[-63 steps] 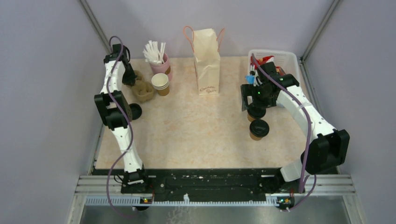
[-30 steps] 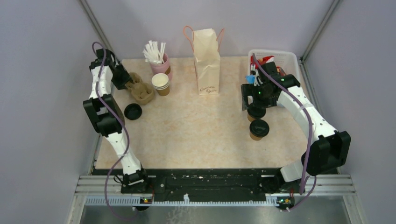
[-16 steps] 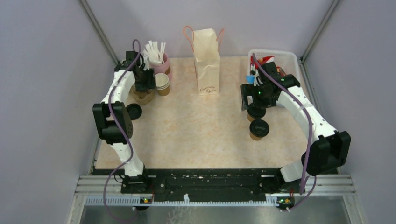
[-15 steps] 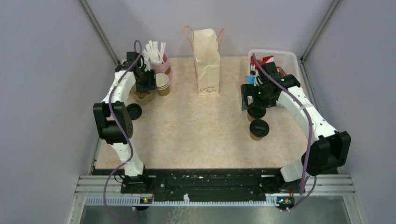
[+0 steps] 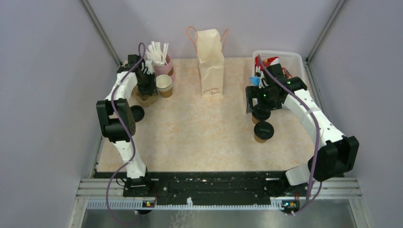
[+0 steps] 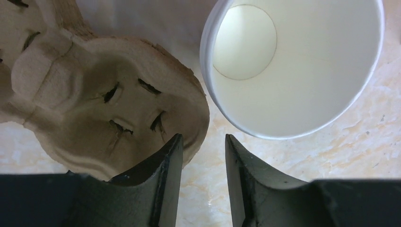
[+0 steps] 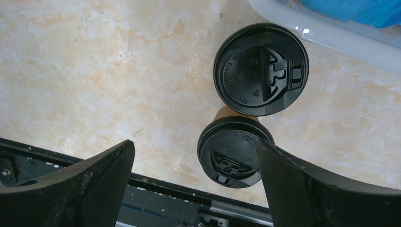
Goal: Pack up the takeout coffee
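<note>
On the table [image 5: 199, 137], right of centre, the nearer lidded cup [image 5: 263, 131] stands upright, its black lid closed so nothing inside shows. Just behind it, almost touching, is the farther lidded cup [image 5: 261, 114], also closed and standing on the table. The right gripper [image 5: 260, 103] hangs above this pair. In the right wrist view its jaws are spread as wide as they go and grip nothing, with both lids in the gap below them.

On the left side a loose black lid [image 5: 137, 113] lies flat beside the left arm. Behind it sits the pulp carrier [image 5: 145, 98], and the one cup well that shows fully in the left wrist view is empty. The left gripper [image 6: 203, 138] is low at the carrier's right edge. Its jaws stand a narrow way apart with only bare table between them, and one finger overlaps the carrier's rim.

Just right of the carrier is the stack of lidless cups [image 5: 163, 84]. Its top cup is white inside and empty. Behind the stack a pink cup [image 5: 162, 68] holds white straws.

At the far middle the paper bag [image 5: 210, 66] stands upright with its handles raised; what it contains cannot be seen. In the far right corner a white bin [image 5: 291, 58] holds red and blue items too small to name.
</note>
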You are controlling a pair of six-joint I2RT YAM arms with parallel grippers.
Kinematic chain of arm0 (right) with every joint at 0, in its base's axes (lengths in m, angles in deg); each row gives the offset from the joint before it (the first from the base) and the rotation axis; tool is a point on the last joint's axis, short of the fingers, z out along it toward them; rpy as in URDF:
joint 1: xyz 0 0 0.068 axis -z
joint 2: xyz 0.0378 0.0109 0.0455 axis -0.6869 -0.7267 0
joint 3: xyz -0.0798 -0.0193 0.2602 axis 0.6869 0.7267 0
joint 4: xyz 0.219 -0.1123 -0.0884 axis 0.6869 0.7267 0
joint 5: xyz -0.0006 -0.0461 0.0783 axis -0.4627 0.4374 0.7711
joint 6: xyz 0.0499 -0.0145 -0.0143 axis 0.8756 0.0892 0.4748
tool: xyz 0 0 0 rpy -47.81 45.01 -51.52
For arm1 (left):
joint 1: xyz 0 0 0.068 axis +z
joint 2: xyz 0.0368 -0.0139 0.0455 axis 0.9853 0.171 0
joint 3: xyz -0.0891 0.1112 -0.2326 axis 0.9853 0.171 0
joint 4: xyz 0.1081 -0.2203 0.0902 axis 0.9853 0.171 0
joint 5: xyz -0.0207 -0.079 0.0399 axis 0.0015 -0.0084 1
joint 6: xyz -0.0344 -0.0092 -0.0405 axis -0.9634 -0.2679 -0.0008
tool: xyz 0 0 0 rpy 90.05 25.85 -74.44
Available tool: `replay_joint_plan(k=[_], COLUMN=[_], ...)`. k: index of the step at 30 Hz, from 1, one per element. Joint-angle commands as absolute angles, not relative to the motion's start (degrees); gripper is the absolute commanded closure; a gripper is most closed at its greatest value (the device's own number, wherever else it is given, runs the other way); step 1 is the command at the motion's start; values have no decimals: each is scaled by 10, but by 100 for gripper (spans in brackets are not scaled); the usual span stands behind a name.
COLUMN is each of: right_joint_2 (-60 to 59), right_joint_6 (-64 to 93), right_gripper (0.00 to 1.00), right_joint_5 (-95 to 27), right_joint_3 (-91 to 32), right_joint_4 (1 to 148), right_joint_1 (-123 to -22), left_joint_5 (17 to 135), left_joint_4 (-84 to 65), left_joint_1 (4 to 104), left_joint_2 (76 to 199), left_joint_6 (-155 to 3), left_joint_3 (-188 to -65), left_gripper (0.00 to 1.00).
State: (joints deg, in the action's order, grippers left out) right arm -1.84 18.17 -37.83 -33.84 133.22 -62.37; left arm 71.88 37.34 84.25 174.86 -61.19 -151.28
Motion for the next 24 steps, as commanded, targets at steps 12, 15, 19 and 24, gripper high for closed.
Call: replay_joint_plan(k=[12,15,19,24], right_joint_2=[4,4,6,6], right_joint_6=[173,173,173,173], right_gripper=[1,1,1,1], right_joint_5=[-382,-382,-382,-382], right_joint_3=[-339,-340,-340,-339], right_joint_4=[1321,1320,1321,1321], right_joint_1=[-631,-631,-631,-631], left_joint_5=[723,723,721,723], left_joint_4=[368,372,374,376], left_joint_1=[843,843,843,843], left_joint_2=[1777,1781,1782,1786], left_joint_6=[-592,-592,-591,-591], left_joint_3=[-1563,-1568,-1569,-1567], left_gripper=[66,68,66,64])
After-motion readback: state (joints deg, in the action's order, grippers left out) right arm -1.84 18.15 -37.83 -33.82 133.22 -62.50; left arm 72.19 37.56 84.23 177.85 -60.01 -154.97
